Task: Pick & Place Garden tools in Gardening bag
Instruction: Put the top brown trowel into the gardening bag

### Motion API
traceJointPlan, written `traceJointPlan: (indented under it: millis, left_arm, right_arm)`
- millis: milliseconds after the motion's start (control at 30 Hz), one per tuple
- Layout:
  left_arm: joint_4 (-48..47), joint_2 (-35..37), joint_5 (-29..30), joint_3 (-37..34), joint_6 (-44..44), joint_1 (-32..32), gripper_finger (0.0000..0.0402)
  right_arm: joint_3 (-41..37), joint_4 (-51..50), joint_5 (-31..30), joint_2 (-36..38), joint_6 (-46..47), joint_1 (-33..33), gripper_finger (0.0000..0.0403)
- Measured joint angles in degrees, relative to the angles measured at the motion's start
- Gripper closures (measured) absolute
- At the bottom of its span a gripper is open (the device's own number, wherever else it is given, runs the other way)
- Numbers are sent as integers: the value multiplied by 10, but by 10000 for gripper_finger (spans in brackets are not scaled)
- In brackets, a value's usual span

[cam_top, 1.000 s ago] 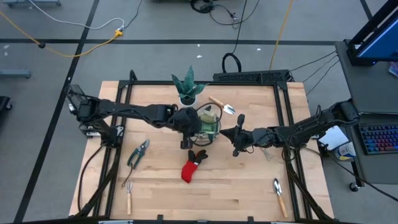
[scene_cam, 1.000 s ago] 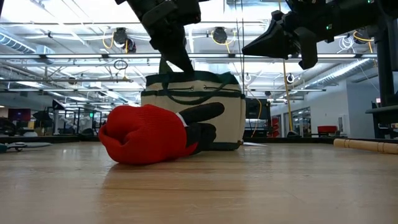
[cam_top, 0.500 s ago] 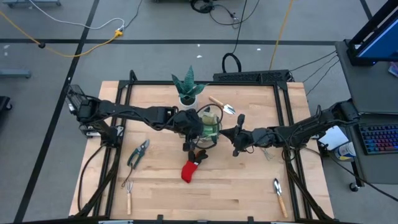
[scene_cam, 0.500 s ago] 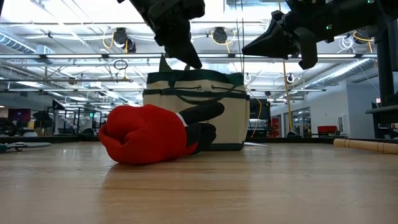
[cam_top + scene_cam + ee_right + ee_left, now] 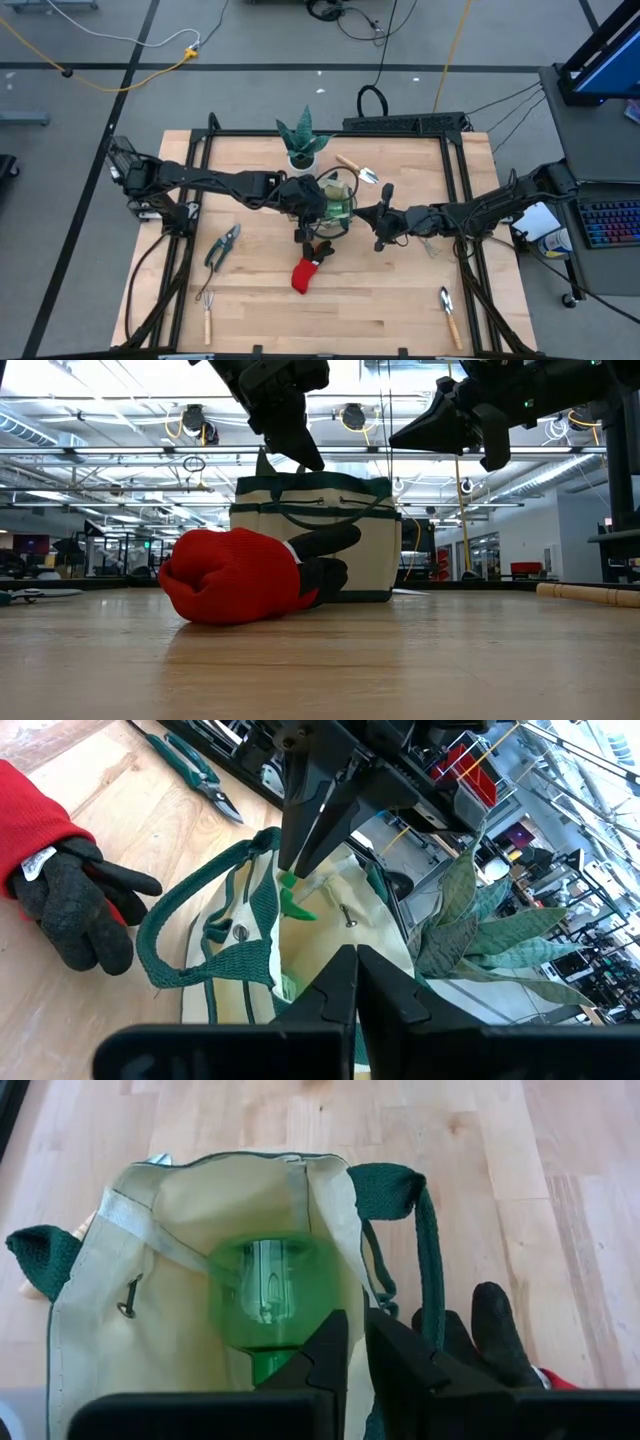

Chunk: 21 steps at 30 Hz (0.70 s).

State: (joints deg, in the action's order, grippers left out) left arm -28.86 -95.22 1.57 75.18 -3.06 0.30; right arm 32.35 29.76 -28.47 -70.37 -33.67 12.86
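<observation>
Left gripper poised over the mouth of the gardening bag at table centre, fingers parted by a narrow gap. Green spray bottle stands inside the bag directly beneath them; contact with its top cannot be told, possibly just released. Right gripper hangs just beside the bag, fingers pressed together, nothing in them. Red-and-black glove lies in front of the bag. Pruning shears, fork and trowel lie apart on the table.
</observation>
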Motion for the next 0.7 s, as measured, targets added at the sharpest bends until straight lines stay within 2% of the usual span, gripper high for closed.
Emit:
traceJointPlan:
  millis: [300,700]
  left_arm:
    - [-1,0,0,0,-3,0,355]
    - [-27,0,0,0,79,11,355]
  right_arm:
    - [0,1,0,0,3,0,373]
    - [0,2,0,0,61,0,309]
